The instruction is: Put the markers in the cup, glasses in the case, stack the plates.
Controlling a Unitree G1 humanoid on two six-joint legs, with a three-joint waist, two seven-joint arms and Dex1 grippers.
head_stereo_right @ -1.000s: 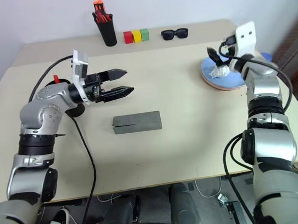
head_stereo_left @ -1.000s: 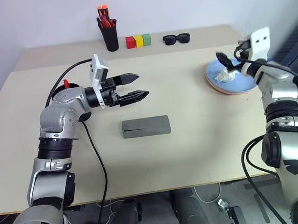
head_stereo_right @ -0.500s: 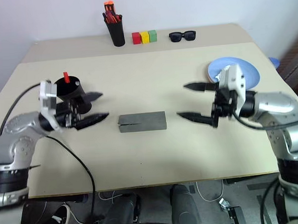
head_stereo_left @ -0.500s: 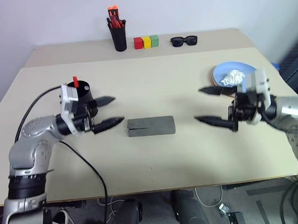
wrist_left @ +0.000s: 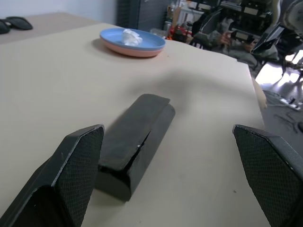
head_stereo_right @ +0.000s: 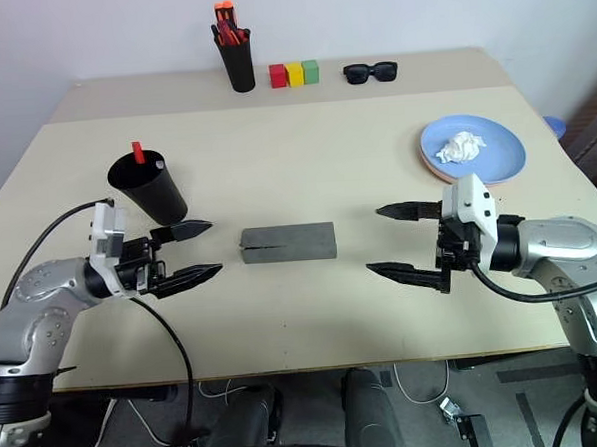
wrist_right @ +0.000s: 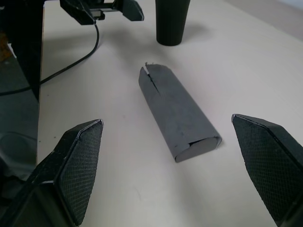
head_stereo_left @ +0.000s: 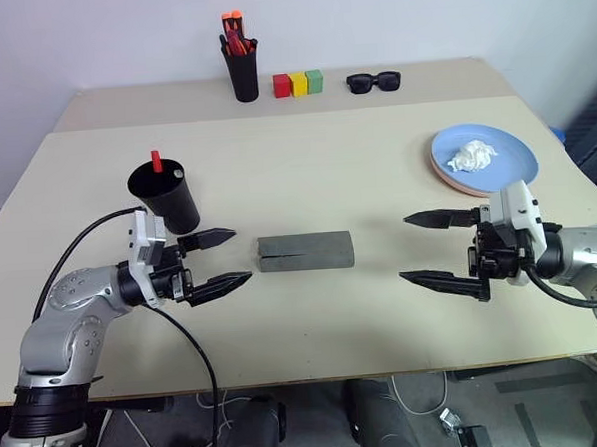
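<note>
The grey case (head_stereo_left: 304,251) lies closed and lengthwise across the middle of the table (head_stereo_left: 306,173), between the two grippers and touching neither. To its left and a little farther back stands the black cup (head_stereo_left: 165,196), upright, with the red marker (head_stereo_left: 156,161) sticking up out of it; whether a second marker is inside cannot be told. On the right side of the table the blue plate (head_stereo_left: 505,157) sits on top of the pink plate (head_stereo_left: 447,180), whose rim shows along the near-left edge, and a crumpled white tissue (head_stereo_left: 472,156) lies on the blue plate. The left gripper (head_stereo_left: 218,259) hovers just left of the case, near the cup's base, fingers spread wide and empty, pointing right toward the case. The right gripper (head_stereo_left: 427,247) hovers right of the case, fingers wide apart and empty, pointing left. Along the far edge stand a black pen holder (head_stereo_left: 242,74) with orange-red pens, three coloured blocks (head_stereo_left: 298,83) in red, yellow and green, and black sunglasses (head_stereo_left: 373,81).
</note>
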